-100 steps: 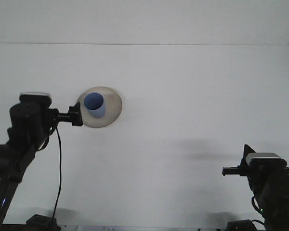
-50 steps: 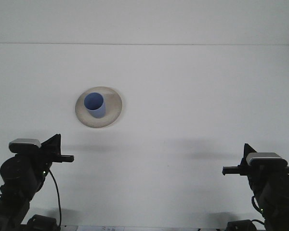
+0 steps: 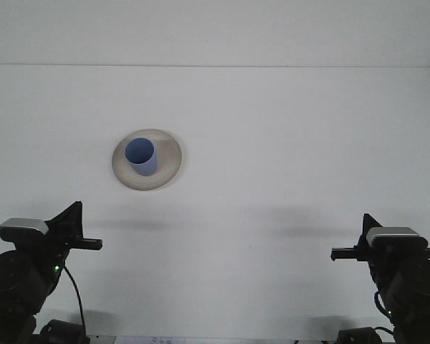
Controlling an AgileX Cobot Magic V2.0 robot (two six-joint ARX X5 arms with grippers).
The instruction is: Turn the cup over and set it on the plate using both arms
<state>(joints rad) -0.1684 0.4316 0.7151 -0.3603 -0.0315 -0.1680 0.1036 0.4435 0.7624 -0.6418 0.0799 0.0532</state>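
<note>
So the blue cup [image 3: 140, 157] sits upright on the plate [image 3: 170, 169], mouth up, a bit left of the plate's middle. The plate is a round beige one, out on the left-centre part of the white desk [image 3: 294, 143]. From where I'm looking, the job reads as pretty much done: cup is right way up and it's on the plate, nothing is holding it. All that looks left is for the arms to settle at home, if even that.

Contents: I can see down into the cup and it looks empty, just blue inside. The plate carries the cup and nothing else that I can spot.

The left claw [image 3: 93, 244] is down near the bottom left corner, well apart from the plate, holding nothing. The right claw [image 3: 340, 254] is at the bottom right, also far from everything and empty. Both are seen edge-on as thin dark tips, so I honestly can't tell whether either is apart or together.

Rest of the desk is just plain white surface.
</note>
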